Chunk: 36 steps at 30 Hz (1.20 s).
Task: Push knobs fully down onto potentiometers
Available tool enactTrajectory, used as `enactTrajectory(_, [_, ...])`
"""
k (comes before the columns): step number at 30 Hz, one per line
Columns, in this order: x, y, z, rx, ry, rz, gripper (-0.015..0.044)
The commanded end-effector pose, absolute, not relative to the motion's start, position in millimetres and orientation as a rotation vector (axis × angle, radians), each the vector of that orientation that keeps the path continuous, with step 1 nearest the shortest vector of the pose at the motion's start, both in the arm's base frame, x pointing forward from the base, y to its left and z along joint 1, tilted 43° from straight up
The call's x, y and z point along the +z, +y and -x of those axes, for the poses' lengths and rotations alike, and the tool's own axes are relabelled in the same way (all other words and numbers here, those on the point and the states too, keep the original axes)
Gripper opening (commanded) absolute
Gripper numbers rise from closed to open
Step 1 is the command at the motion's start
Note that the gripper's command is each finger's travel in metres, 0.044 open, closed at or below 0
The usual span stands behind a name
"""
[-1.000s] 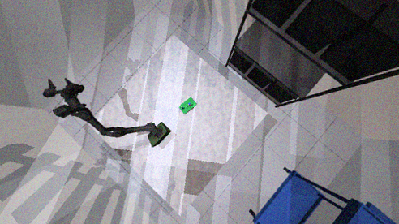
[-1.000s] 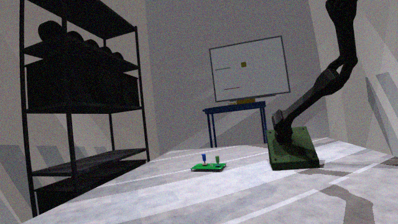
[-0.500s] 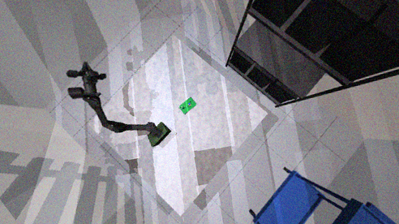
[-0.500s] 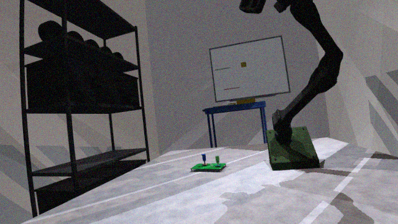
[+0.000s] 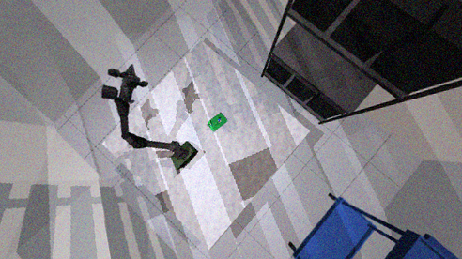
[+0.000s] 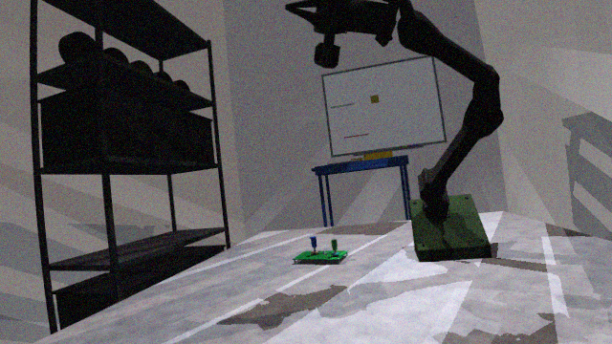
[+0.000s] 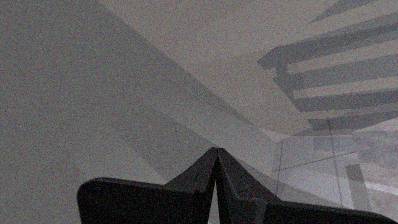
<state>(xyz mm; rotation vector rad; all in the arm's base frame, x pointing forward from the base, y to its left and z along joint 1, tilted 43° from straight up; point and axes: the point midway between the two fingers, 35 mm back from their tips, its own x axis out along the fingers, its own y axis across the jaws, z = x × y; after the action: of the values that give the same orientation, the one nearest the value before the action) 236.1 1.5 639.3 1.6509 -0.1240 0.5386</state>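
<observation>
The green circuit board (image 6: 319,257) sits out on the counter (image 6: 392,306), toward the side nearest the dark shelf rack (image 6: 214,143), well apart from anything else. Two knobs stand up from it side by side: a blue one (image 6: 313,241) and a green one (image 6: 334,245), each riding high on a thin shaft. From overhead the board (image 5: 217,121) is a small green patch near the middle of the counter.

Further along, close to the counter's edge, the arm (image 6: 470,110) rises from a green base plate (image 6: 470,239). It bends up and over, far above the board, with its gripper (image 6: 298,7) held high and well away from both knobs. Through the wrist camera the jaws are pressed tip to tip with nothing between them, aimed at the wall rather than the counter.

Beyond the counter stands a blue table (image 6: 363,165) with a whiteboard (image 6: 382,107) behind it on the wall.
</observation>
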Motion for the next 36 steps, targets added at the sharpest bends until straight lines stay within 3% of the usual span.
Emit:
enactTrajectory(1, [618, -9, -262, 0.453, -0.094, -1.632, 0.0000])
enactTrajectory(7, [563, -29, -314, 0.281, 0.015, -1.550, 0.0000])
enactTrajectory(16, [509, -45, -344, 0.166, 0.141, -1.611, 0.0000])
enactTrajectory(24, [420, -66, -385, 0.000, 0.345, -1.479, 0.0000])
enactTrajectory(36, [277, -84, -407, -0.128, 0.719, -1.280, 0.0000])
